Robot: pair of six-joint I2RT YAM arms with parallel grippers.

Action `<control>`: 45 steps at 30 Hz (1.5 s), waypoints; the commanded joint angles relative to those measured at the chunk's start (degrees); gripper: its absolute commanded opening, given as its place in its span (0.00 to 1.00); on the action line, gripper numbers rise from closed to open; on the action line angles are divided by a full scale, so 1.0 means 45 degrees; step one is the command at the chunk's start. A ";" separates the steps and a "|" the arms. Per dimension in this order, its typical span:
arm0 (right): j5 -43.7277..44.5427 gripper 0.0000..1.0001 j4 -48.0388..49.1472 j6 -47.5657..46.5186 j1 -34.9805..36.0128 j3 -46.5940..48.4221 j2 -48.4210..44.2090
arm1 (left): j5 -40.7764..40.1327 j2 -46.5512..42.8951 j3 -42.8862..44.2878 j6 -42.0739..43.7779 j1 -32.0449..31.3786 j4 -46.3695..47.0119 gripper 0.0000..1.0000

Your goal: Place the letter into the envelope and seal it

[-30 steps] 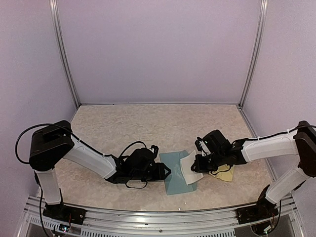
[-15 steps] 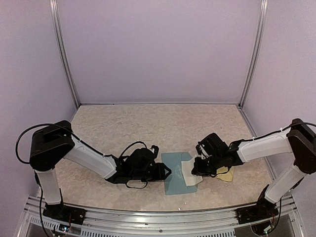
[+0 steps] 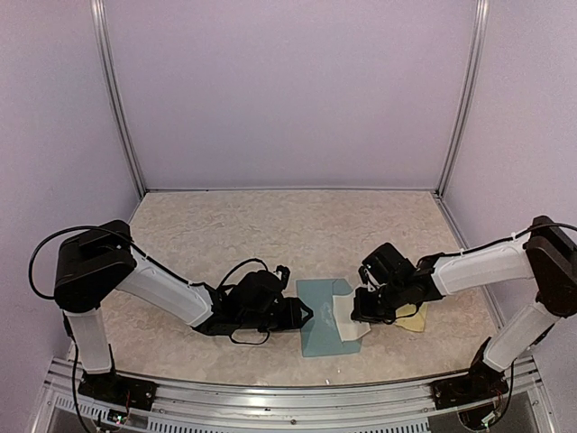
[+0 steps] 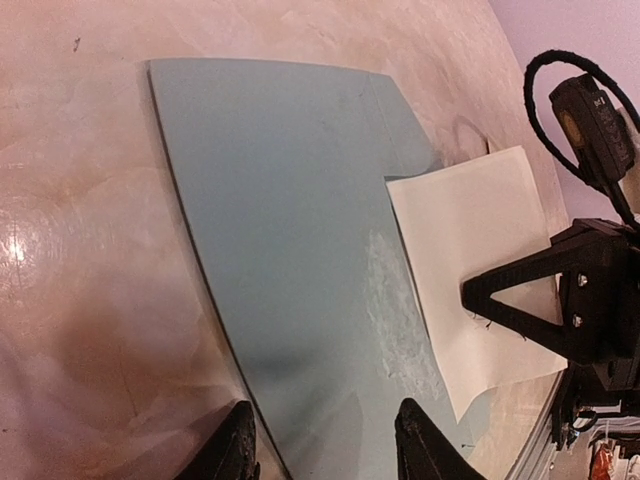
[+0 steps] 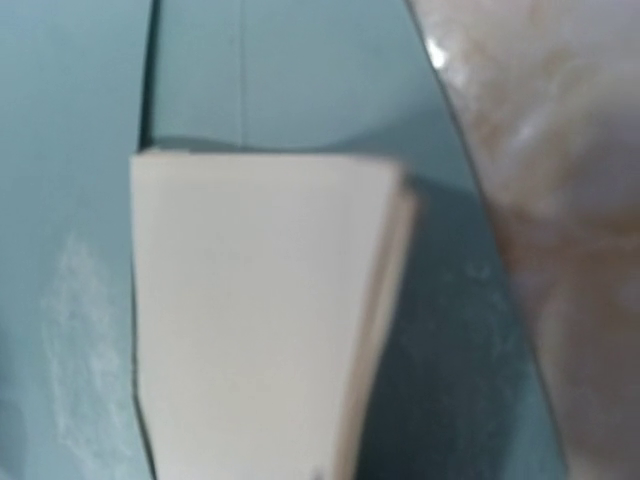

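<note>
The teal-blue envelope (image 3: pixel 317 317) lies flat on the table between the arms. In the left wrist view it (image 4: pixel 280 190) fills the middle. The white letter (image 3: pixel 346 317) rests with its leading edge on the envelope's right part and shows in both the left wrist view (image 4: pixel 470 260) and the right wrist view (image 5: pixel 250 300). My right gripper (image 3: pixel 361 309) is shut on the letter's far end; the paper hides its fingers in its own view. My left gripper (image 4: pixel 328 455) is open and low, with its fingertips (image 4: pixel 236 452) straddling the envelope's left edge.
A small yellow-tan sticker sheet (image 3: pixel 413 320) lies on the table just right of the right gripper, partly under the arm. The right gripper's black body (image 4: pixel 580 300) faces the left wrist camera across the envelope. Purple walls enclose the table.
My right gripper has come down with the letter, which went from raised and curled to lying nearly flat on the envelope. The left arm has not moved.
</note>
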 commanded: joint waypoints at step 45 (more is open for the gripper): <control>-0.8311 0.00 0.5476 -0.3030 0.0280 -0.1137 -0.6544 | 0.4070 -0.6746 -0.0868 0.2653 -0.0139 0.2394 0.00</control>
